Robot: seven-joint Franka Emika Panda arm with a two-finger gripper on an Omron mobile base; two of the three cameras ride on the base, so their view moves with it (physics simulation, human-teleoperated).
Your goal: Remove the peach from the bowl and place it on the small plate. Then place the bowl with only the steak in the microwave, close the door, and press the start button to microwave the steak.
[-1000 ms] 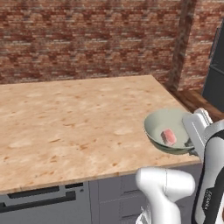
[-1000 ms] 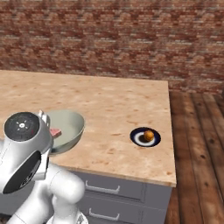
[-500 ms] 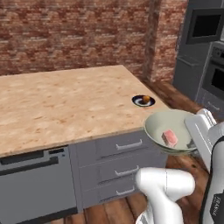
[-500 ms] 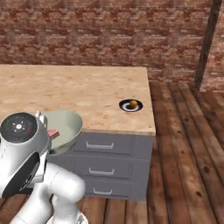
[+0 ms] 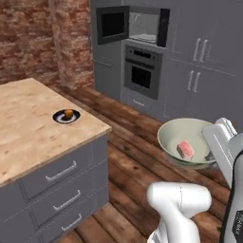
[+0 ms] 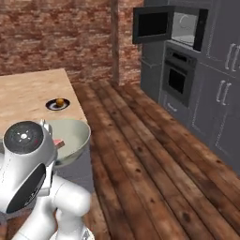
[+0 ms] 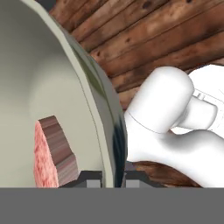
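Observation:
My gripper [image 7: 111,179] is shut on the rim of the pale grey-cream bowl [image 7: 107,127], one fingertip inside the wall and one outside. I hold the bowl [image 5: 182,135] in the air over the wooden floor, to the right of the island. The pink steak [image 5: 186,150] lies inside it, also seen as the steak [image 7: 49,153] close up. The peach [image 5: 69,113] sits on the small dark plate [image 5: 60,118] on the island counter. The microwave [image 5: 144,26] is built in high on the far wall, its door [image 5: 113,23] swung open to the left.
An oven [image 5: 142,71] with a horizontal handle sits under the microwave, with tall grey cabinets [image 5: 204,57] to its right. The island [image 5: 28,137] with drawers stands at my left. Open wooden floor [image 6: 154,154] lies between me and the wall units.
The whole picture has swung: the base has turned away from the island, and the microwave wall has come into view. The bowl with the steak stays in my grip.

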